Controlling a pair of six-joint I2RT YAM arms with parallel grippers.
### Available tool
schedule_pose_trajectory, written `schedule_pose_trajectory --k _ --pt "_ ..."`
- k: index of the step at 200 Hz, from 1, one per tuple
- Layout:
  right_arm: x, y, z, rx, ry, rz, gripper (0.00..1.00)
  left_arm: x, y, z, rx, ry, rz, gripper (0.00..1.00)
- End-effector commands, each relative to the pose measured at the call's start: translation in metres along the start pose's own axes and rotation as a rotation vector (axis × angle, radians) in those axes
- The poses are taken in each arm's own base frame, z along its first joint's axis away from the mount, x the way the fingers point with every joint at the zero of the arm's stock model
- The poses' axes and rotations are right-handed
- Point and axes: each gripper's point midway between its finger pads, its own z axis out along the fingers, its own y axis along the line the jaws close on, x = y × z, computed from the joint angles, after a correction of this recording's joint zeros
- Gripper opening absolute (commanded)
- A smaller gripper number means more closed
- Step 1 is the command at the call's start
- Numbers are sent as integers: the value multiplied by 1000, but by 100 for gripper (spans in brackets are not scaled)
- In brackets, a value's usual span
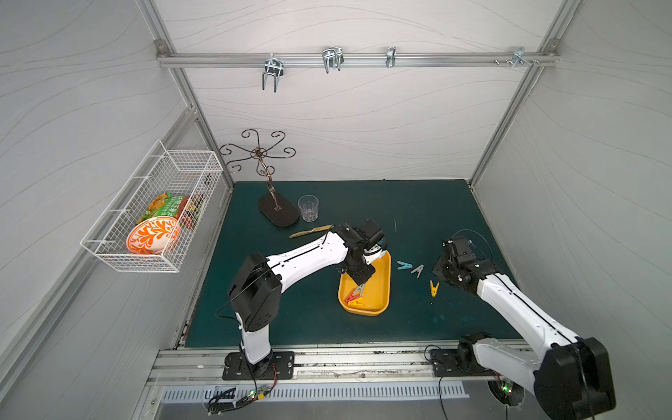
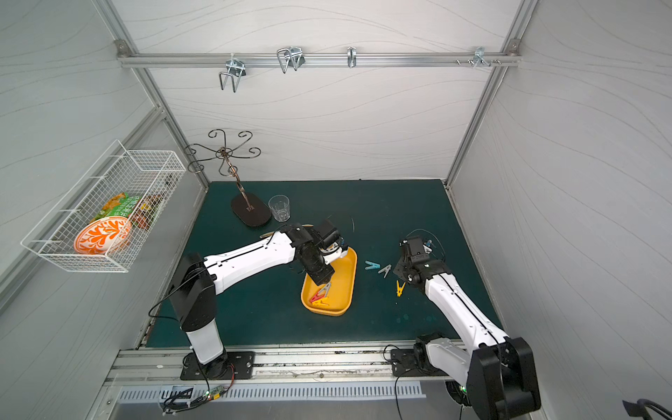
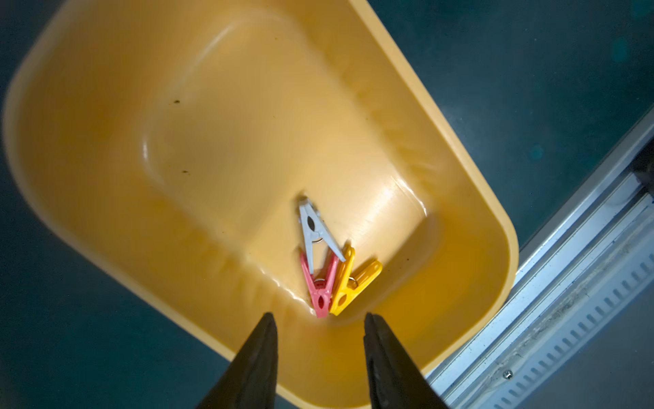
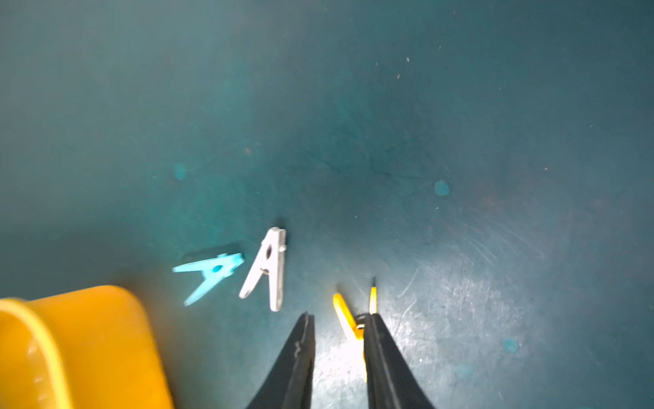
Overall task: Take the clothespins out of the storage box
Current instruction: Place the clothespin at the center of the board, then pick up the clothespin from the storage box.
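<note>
Clothespins (image 3: 320, 294): three inside storage box (image 3: 106, 177), near end, beneath spread left gripper (image 3: 318, 315); right gripper (image 4: 339, 315) spread over yellow clothespin (image 4: 342, 311).

1. The storage box (image 1: 386, 280) lies near the middle of the mat (image 1: 291, 309).
2. Three boxed clothespins (image 1: 354, 296) lie bunched and touching in its front left corner.
3. Three loose clothespins (image 1: 418, 270) lie on the mat right of the box: two just beside each other, the third nearer the front edge.
4. The stand (image 1: 278, 214) and the glass (image 1: 308, 208) sit near the rear left corner, glass on the right.
</note>
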Motion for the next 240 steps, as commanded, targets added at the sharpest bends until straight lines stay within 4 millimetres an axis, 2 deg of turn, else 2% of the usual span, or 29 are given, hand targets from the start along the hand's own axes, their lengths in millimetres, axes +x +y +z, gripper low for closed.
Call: schedule_pose_trajectory --k 1,40,46,57,82,115,155,186,240 --pt "4 -2 -13 -10 26 5 30 -7 -1 5 -25 13 -92 47" --pt "6 2 -33 -73 14 28 34 -19 9 24 -91 15 -185 51" --pt "6 1 -35 -76 12 28 35 -20 11 26 -104 15 -198 54" --pt "6 0 -41 -81 3 29 37 -23 12 30 -114 13 -215 65" --pt "7 -4 -52 -96 -20 40 37 -23 9 40 -122 19 -218 67" --pt "7 -9 -60 -94 -40 44 35 -21 11 54 -141 39 -228 61" --pt "9 -12 -60 -88 -41 43 34 -17 12 65 -169 48 -230 58" --pt "10 -11 -59 -95 -39 44 30 -16 14 72 -180 54 -238 50" --pt "10 -13 -58 -84 -39 37 28 -1 14 86 -174 98 -248 46"
